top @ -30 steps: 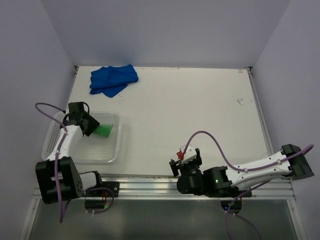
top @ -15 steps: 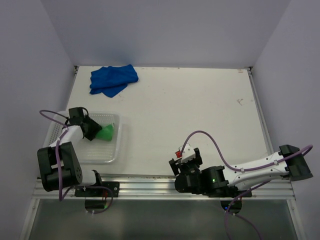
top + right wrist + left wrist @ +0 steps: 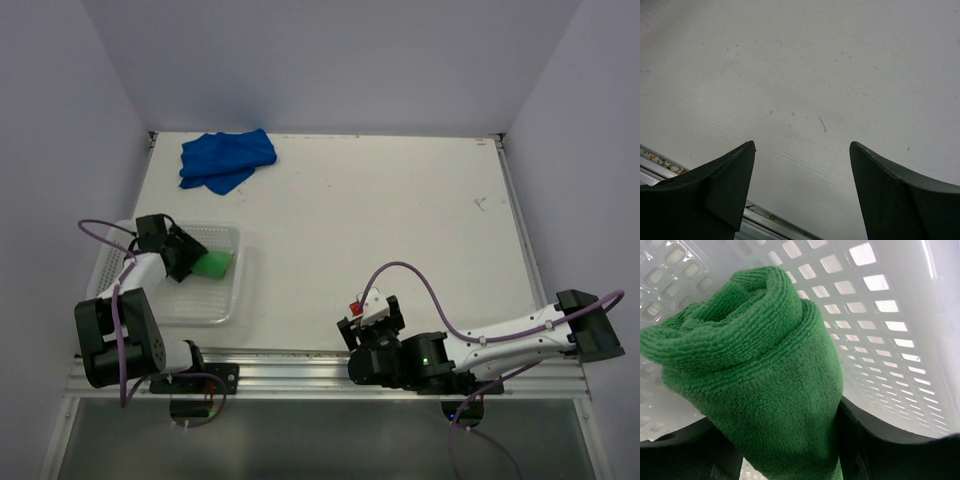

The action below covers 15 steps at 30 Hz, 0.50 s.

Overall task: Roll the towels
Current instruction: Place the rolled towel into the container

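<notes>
- The green towel [image 3: 765, 380] is rolled up. It is inside the white basket [image 3: 170, 300], at the left of the counter [image 3: 400, 210].
- The left fingers [image 3: 880, 445] stand one on each side of the roll's near end. I cannot tell if they squeeze it or only touch it.
- The roll points away from the fingers, toward the basket's right wall. The holed floor and wall of the basket are close around it, so there is little room to move sideways. Going up looks like the free way out.
- The blue towel [image 3: 226, 160] lies in a loose heap at the far left corner of the counter, well apart from the basket. It is not rolled yet, so I think it comes next.
- The left arm is much nearer to it than the right arm. It lies straight past the basket, away from the arm's base.
- The far edge of the counter is just behind the blue towel. There is lots of bare counter to its right and in front of it for rolling.
- The right fingers [image 3: 720, 195] are wide apart with nothing between them, low over the bare counter near that arm's base.
</notes>
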Tool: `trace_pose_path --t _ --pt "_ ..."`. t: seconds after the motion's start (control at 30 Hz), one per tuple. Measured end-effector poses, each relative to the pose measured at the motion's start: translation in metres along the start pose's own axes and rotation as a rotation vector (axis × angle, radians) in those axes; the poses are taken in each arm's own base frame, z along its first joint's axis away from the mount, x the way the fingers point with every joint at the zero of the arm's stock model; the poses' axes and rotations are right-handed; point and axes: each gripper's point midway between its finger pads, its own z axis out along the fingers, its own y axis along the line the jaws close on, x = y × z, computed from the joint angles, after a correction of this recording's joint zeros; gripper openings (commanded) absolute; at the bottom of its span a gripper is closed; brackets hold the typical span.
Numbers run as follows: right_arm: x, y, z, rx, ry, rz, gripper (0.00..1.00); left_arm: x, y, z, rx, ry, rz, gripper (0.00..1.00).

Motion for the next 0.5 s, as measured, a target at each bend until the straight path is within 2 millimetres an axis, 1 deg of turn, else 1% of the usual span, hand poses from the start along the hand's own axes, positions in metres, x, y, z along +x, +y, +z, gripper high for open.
trace_pose_path --t 0.27,0.5 --pt "0.0 0.0 0.0 0.0 0.0 0.001 0.8 -0.005 -0.006 -0.014 0.027 -0.031 0.011 0.71" --pt "0.0 0.0 0.0 0.002 0.001 0.002 0.8 -0.004 -0.007 -0.017 0.031 -0.019 0.024 0.75"
